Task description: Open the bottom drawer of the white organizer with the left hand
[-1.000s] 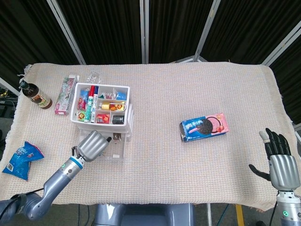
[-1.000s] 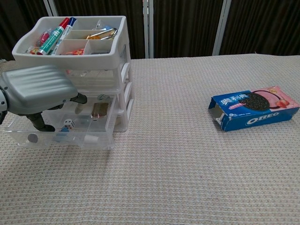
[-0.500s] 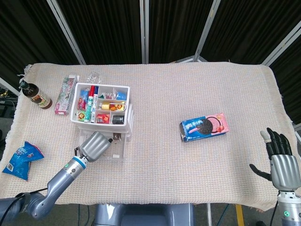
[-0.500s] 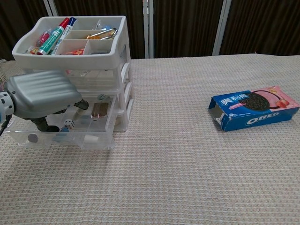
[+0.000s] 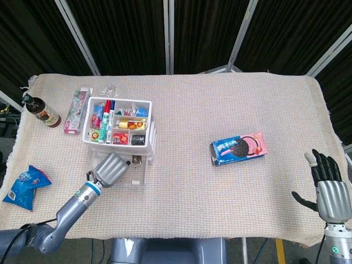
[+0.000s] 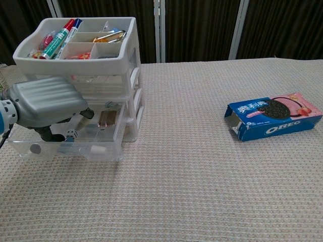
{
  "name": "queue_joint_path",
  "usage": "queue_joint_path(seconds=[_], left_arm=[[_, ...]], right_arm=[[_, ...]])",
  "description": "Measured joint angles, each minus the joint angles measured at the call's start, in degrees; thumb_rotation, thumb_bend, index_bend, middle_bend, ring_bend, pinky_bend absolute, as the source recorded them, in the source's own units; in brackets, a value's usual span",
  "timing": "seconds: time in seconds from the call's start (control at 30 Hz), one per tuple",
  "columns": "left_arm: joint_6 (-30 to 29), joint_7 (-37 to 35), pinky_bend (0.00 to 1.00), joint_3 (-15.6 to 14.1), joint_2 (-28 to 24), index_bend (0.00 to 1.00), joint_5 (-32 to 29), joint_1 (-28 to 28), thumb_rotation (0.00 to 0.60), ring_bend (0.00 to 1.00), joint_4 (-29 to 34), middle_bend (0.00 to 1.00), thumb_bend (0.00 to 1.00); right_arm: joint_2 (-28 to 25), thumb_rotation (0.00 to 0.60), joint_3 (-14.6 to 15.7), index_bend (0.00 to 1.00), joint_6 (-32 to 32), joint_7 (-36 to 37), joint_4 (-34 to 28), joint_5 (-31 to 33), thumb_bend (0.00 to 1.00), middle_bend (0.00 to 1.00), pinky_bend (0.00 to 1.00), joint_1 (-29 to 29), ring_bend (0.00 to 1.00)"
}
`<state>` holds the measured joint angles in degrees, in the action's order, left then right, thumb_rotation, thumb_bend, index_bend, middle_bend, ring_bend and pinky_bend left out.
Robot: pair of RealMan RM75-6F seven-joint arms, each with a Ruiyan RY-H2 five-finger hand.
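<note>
Snack bag (image 5: 22, 186): blue, crumpled, lying at the near-left edge of the table (image 5: 220, 104), well apart from everything else.
Sauce bottle (image 5: 39, 110): dark w/ a label, standing upright at the far-left edge.
Pink box (image 5: 76, 110): lying flat just right of the bottle, beside the organizer's left side.
Left hand (image 6: 43, 101): reaching in from the near left, palm down over the pulled-out drawer; fingers are down inside the drawer, closing on the die. Whether they are actually pinching the die or just touching it – can't tell, the back of the hand is blocking that in both views.
Bottom drawer (image 6: 96, 147): clear plastic, sticking well out toward the near side of the organizer, resting on the cloth. A die (image 6: 71, 134) and a few small bits are showing through its walls.
White organizer (image 5: 147, 144): sitting left of table center; the 2 drawers above the bottom one are sitting pushed in.
Top tray (image 6: 127, 45): holding markers (image 6: 57, 38) on its left, a clip and small items in the other compartments.
Oreo box (image 6: 273, 120): blue and pink, lying flat right of center, well apart from the organizer.
Right hand (image 5: 328, 191): hovering off the near-right corner of the table, fingers spread apart and pointing far, holding nothing. Showing in the head view only.
</note>
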<state>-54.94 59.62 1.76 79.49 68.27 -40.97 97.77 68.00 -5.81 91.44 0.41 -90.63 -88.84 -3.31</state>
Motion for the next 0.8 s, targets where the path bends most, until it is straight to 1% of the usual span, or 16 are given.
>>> queue_joint_path(seconds=[0.1,0.47,0.67,0.8], left_arm=[[-0.07,0.0,0.81,-0.43,0.2,0.53,-0.24,-0.21,0.6,0.94,-0.23,1.0,0.37],[-1.44,-1.22,0.81,-1.38,-0.31,0.54,0.46,-0.27,0.6,0.94,0.2,1.0,0.37],[-3.21,-2.87,0.81,-1.45,-2.1,0.54,2.19,0.11,0.6,0.94,2.28,1.0,0.37],[-4.78,-4.5,0.81,-1.62,-4.4,0.54,4.29,0.62,0.6,0.94,4.66,1.0,0.37]], right_arm=[[-0.01,0.6,0.02,0.0,-0.07,0.04,0.01,0.0,0.02,0.0,0.0,-0.03,0.0],[-0.01,0.6,0.05,0.0,0.04,0.1,0.01,-0.21,0.02,0.0,0.0,-0.04,0.0],[-0.02,0.6,0.11,0.0,-0.04,0.05,-0.03,-0.24,0.02,0.0,0.0,-0.05,0.0],[-0.09,0.6,0.09,0.0,0.1,0.12,-0.1,-0.26,0.02,0.0,0.0,0.0,0.0]])
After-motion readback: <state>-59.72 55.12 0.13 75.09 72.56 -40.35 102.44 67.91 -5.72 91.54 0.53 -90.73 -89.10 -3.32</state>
